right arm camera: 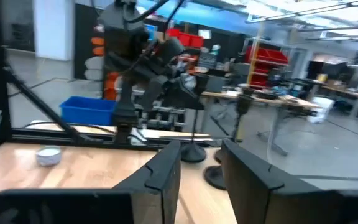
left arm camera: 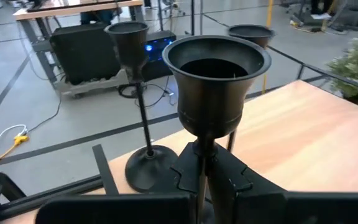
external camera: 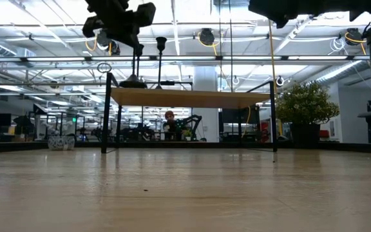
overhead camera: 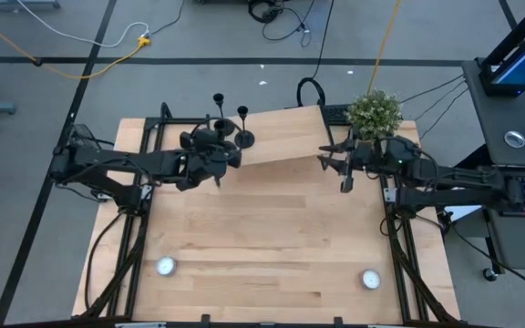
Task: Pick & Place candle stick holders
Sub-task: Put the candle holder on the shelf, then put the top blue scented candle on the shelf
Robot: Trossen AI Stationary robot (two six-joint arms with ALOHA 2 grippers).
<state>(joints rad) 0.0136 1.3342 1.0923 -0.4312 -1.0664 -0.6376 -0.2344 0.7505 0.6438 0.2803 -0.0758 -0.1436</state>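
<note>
The left gripper (overhead camera: 219, 146) is held at the raised wooden shelf (overhead camera: 281, 137), fingers clamped on the thin stem of one candle stick holder (left arm camera: 215, 81), just below its cup. Two further candle stick holders (overhead camera: 218, 98) (overhead camera: 242, 128) are seen standing upright beside it at the shelf's left end. The pieces are judged stiff, smooth metal, top-heavy on narrow stems; a mid-stem hold is advised, since slipping or tilting is likely. The right gripper (overhead camera: 340, 164) waits at the shelf's right end, near the potted plant (overhead camera: 374, 113), fingers apart and empty.
</note>
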